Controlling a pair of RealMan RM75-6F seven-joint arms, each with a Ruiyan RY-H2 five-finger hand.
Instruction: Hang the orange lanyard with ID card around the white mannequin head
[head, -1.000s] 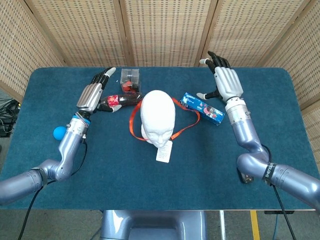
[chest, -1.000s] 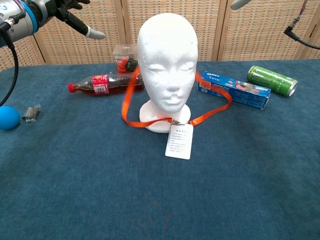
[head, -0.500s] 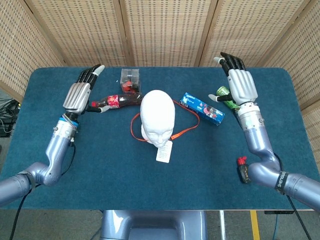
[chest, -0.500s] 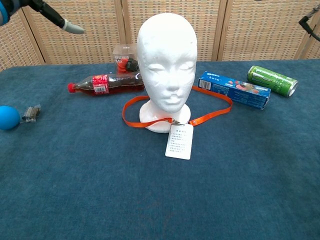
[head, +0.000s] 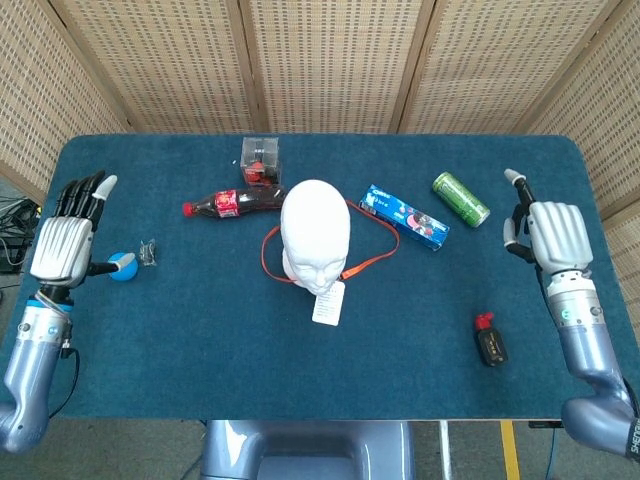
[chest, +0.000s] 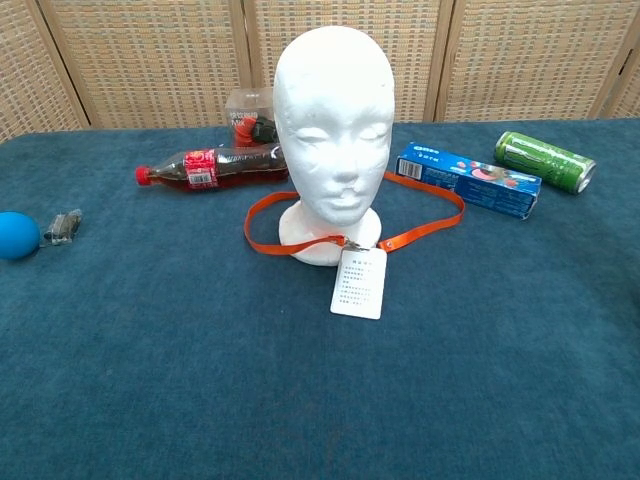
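The white mannequin head (head: 315, 232) (chest: 335, 125) stands upright mid-table. The orange lanyard (head: 371, 260) (chest: 425, 224) loops around its neck and lies on the cloth around the base. The white ID card (head: 328, 302) (chest: 360, 283) lies flat in front of the head. My left hand (head: 66, 238) hovers at the table's left edge, fingers apart, holding nothing. My right hand (head: 553, 235) hangs at the right edge, mostly closed and empty. Neither hand shows in the chest view.
A cola bottle (head: 238, 201) (chest: 215, 166) and a clear box (head: 260, 159) lie behind the head. A blue Oreo box (head: 405, 217) (chest: 468, 178) and green can (head: 461, 198) (chest: 545, 160) sit right. A blue ball (head: 121, 266) (chest: 15, 235) and binder clip (head: 148, 254) lie left. A small black-and-red object (head: 489, 341) lies front right.
Both hands have drawn outward from beside the head to the table's left and right edges. The lanyard has stayed flat around the base since half a second ago.
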